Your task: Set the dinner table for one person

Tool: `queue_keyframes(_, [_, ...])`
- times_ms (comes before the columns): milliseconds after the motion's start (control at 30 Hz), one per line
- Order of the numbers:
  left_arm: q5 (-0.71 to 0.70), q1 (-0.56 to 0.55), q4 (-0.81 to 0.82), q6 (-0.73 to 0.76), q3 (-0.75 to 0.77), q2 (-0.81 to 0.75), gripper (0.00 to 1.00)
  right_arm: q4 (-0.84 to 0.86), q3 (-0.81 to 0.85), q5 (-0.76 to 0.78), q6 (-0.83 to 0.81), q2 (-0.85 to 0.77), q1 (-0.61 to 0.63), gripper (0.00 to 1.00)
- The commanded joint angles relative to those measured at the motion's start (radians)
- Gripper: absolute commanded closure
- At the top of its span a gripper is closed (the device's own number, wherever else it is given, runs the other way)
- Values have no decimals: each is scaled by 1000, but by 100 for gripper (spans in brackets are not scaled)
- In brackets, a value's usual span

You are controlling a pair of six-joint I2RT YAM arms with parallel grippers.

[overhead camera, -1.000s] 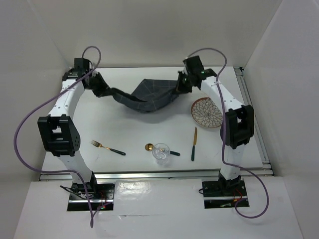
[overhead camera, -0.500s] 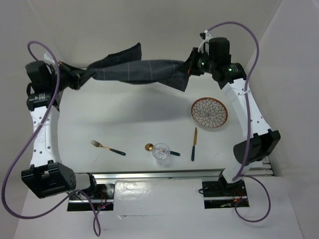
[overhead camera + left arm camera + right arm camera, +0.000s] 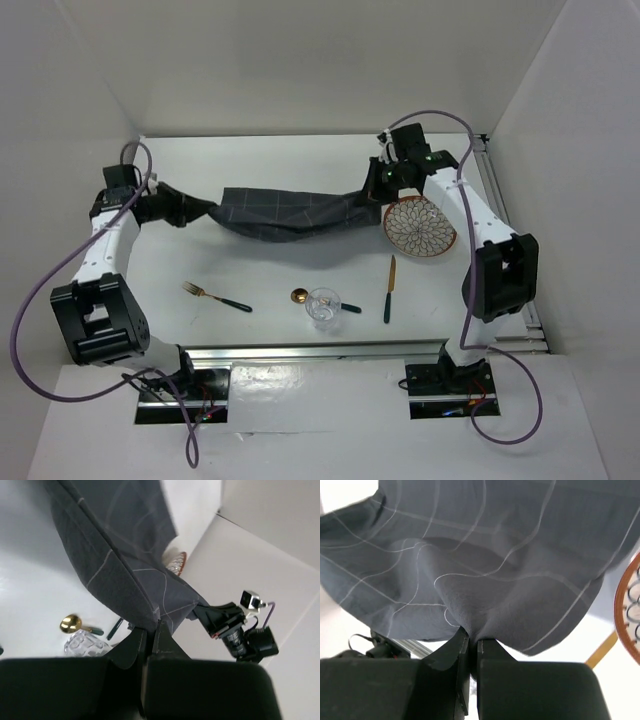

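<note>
now you've lowered the cloth [image 3: 285,212] from its high stretch; it hangs low over the worktop [image 3: 260,270], which lies under the plate [image 3: 420,226] just right of it. left gripper [image 3: 205,210] and right gripper [image 3: 373,193] each pinch a cloth end, so spreading it flat looks next.

Top external view high above the near edge, looking down over the whole dinner table [image 3: 280,270], left wrist view tilted, close, facing across to the right arm [image 3: 235,630], right wrist view nearest, filled by the grey cloth [image 3: 495,555], cloth and patterned plate [image 3: 420,227] shared by all three.
</note>
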Motion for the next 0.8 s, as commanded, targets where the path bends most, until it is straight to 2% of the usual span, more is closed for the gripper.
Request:
queue_keyframes(0, [62,6,39,60,150,-55,100,1,152,14,-2,-64,7,100])
queue_keyframes(167, [84,37,112,38,269,-125,100,-48,276,5,-12,-102,7,100])
queue_keyframes(400, [92,77,150,-8,362,-173,100,-80,282,37,21,-213,17,100])
queue_keyframes(500, [101,77,214,-47,385,-148,100,-134,384,58,8,-165,17,100])
queue_keyframes(767, [60,77,205,-38,548,11,100,-138,676,5,-12,48,-25,100])
